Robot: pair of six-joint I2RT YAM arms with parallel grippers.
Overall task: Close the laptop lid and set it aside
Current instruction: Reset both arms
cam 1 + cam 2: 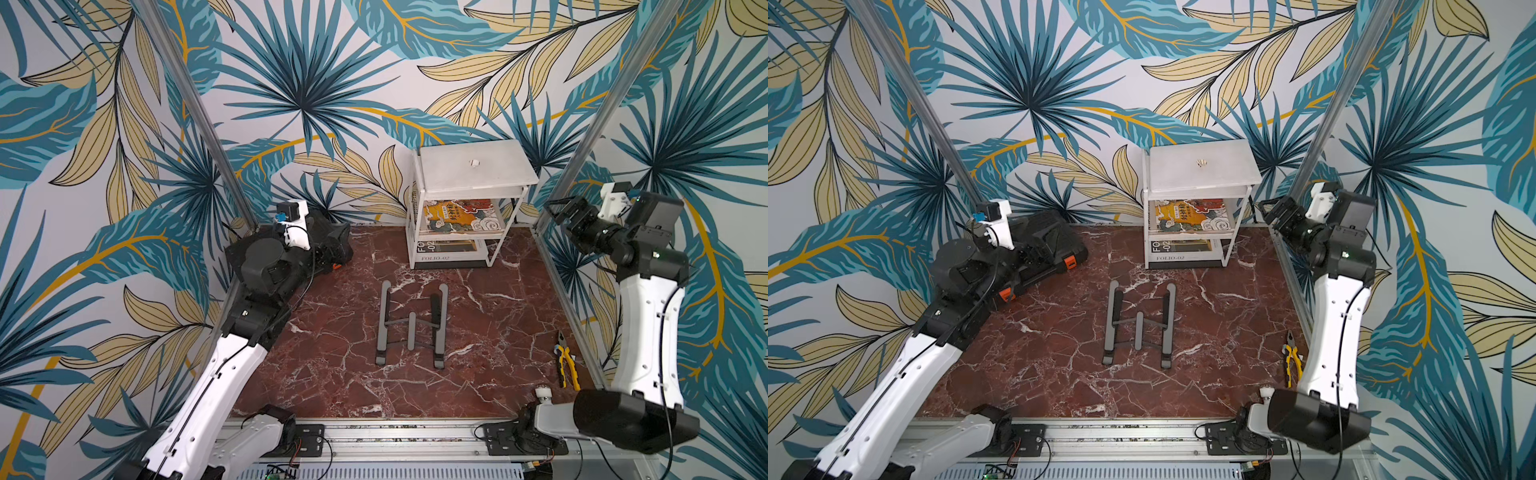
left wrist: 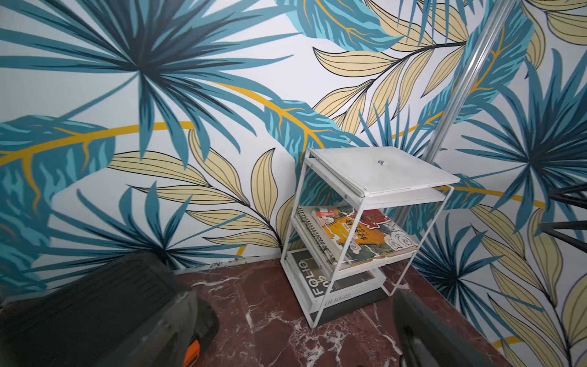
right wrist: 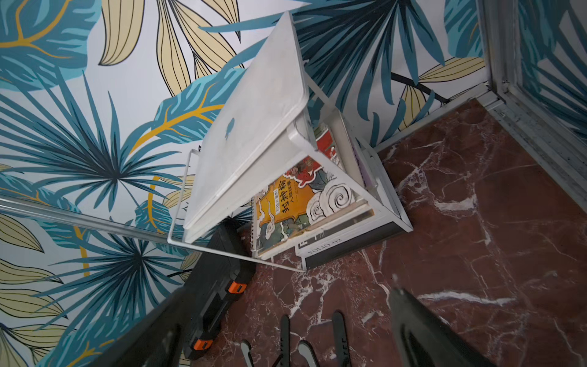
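Nearest the lens, the aluminium rail (image 1: 395, 434) is carrying both arm bases. At the far wall the laptop (image 1: 478, 168) is lying flat on top of the white shelf rack (image 1: 412, 241), the laptop lid (image 2: 390, 168) sitting shut with its logo facing up, so the job is looking done. It is likely handling as a stiff, smooth, fairly heavy slab with a fragile screen; any further hold is best taken where its edges overhang the rack. The left gripper (image 1: 334, 247) is hovering over the black case (image 1: 1059, 249), the right gripper (image 1: 561, 214) hanging beside the rack, both with fingers spread and holding nothing. Books (image 1: 461, 216) are filling the shelves below; a grey stand (image 1: 411, 328) and yellow pliers (image 1: 565, 365) are lying on the marble floor (image 1: 498, 332), well clear
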